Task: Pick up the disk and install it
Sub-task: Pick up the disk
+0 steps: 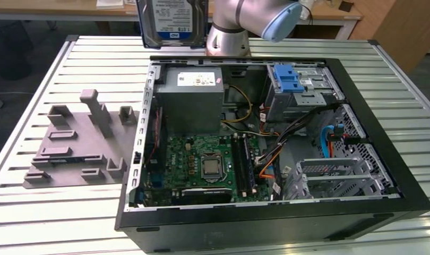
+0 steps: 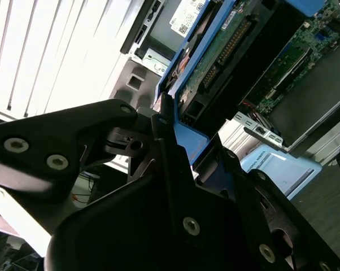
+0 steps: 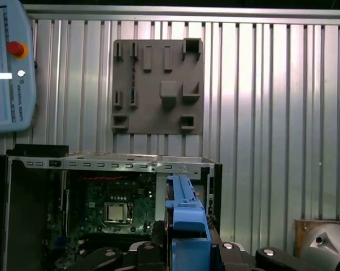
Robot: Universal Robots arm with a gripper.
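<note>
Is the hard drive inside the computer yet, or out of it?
Out. The disk hangs upright, clamped in the gripper, raised clear of the open computer case, not in it.

The ribbed silver metal worktop [image 1: 31,212] has a smooth, satin sheen. The grey moulded plastic fixture plate [image 1: 73,154] looks matt. The silver-grey metal disk [image 1: 171,33] carries a glossy label [image 1: 174,13] and smooth blue plastic rails [image 3: 184,212]. The black pincer [image 2: 187,135] is matt, with bright metal screws [image 2: 191,226]. The open black computer case [image 1: 272,220] shows bare, dull sheet metal inside.
</note>
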